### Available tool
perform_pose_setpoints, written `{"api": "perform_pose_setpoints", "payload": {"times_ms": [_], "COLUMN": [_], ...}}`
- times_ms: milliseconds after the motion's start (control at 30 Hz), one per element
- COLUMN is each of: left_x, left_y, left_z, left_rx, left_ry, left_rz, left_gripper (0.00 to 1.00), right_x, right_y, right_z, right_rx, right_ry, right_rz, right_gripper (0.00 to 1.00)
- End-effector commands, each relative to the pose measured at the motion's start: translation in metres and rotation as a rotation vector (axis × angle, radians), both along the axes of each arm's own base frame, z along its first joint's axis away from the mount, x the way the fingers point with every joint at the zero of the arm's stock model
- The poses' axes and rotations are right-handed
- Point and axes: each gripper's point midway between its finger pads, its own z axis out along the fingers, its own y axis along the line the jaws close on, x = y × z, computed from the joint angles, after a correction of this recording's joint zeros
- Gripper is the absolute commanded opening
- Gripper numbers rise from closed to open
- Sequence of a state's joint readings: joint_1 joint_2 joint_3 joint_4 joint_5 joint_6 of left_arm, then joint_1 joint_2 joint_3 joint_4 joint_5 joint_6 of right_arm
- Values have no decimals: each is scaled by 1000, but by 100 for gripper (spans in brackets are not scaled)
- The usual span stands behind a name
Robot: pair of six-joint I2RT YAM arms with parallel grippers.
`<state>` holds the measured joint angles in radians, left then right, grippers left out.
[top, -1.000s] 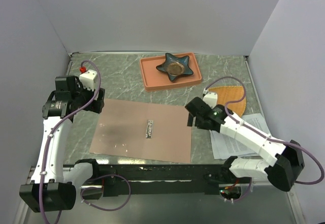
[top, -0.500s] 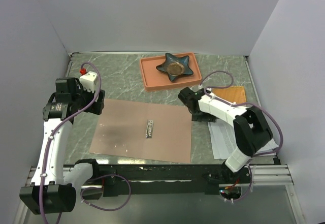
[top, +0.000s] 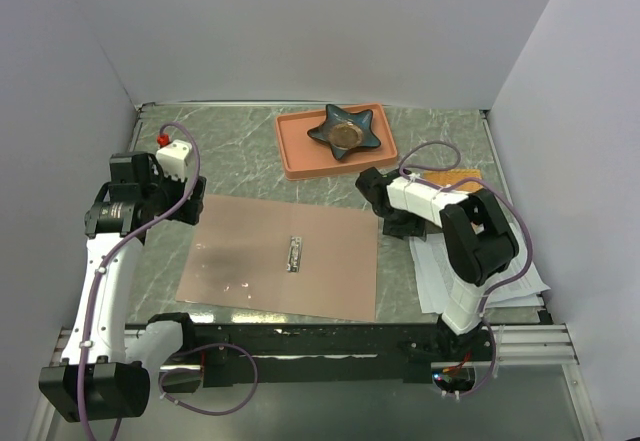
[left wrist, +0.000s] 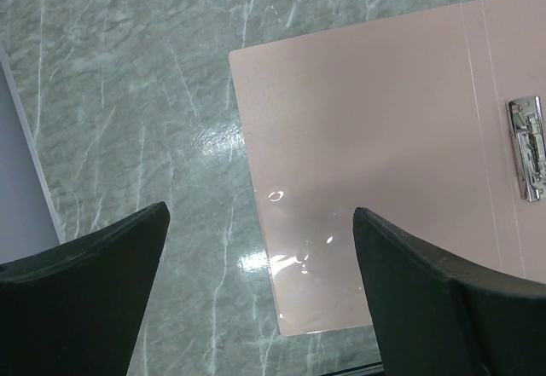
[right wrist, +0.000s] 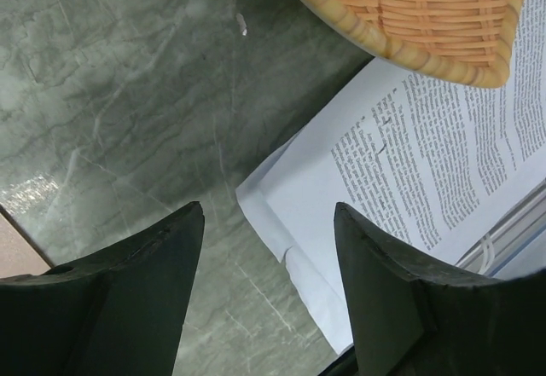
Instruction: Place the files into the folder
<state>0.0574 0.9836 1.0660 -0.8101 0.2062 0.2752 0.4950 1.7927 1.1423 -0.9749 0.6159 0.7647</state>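
Noted right tool (right wrist: 269,210) parted, empty, beside corner of papers (right wrist: 426,163) lying right of open folder (top: 250,251) on desk (right wrist: 111,78), left tool (left wrist: 260,212) parted too; feared flat sheets slipping or creasing in pinch.

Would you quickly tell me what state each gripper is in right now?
Left gripper: open, holding nothing, over an edge of the folder.
Right gripper: open, holding nothing, over a corner of the files.
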Motion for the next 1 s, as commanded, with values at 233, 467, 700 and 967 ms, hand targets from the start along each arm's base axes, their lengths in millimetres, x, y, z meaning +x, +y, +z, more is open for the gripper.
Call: {"api": "perform_pose_setpoints", "payload": {"times_ms": [233,467,700,967], "left_x": [8,10,9,8], "left_y": [5,7,8,9], "left_z": [-1,-1,0,-1], "left_rx": [31,41,52,60], "left_ry": [-36,-45,-55,-59], "left_rz": [4,9,10,8], "left_gripper": [96,96,96,96], "right_x": [9,-1,-9,-10], "right_y": [-3,-9,-14,-15], "right_z": [-2,-3,3,3], "right_rx": [-15,-25,-68,-80], "right_ry": [-48,-33,2,20], "right_rz": [-47,-77,-111,-123], "right_gripper": [67,60,58,58]}}
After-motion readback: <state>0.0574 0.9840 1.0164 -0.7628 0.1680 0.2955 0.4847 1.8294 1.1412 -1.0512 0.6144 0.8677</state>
